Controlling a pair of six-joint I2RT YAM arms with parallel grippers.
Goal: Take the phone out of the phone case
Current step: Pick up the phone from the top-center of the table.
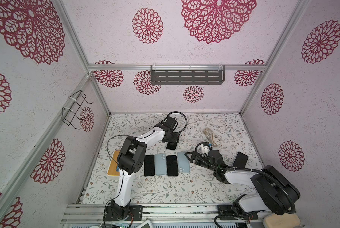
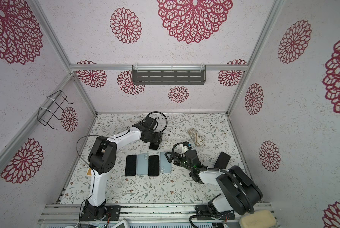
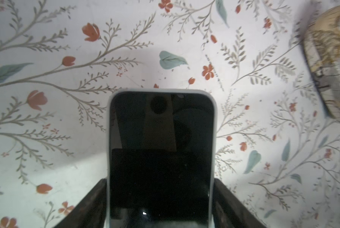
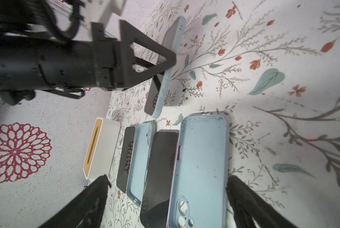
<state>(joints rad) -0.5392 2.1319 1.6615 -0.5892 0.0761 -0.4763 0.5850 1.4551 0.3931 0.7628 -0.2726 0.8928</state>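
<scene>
Your left gripper (image 3: 161, 185) pinches the phone (image 3: 161, 138), in its pale phone case (image 3: 213, 122), by the long edges, over the far half of the bench (image 1: 165, 191), mid-width. Expect stiff, slick glass in a probably soft, stretchy case: peel at a corner. Your right gripper (image 4: 168, 177) hangs spread. Its wrist view shows the phone tilted; both top views show only one end.

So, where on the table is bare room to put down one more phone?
Bare: the wide strip of table between the row of phones and cases and the front rail. Crowded: the middle, from the wooden-topped box to the pouch.
</scene>
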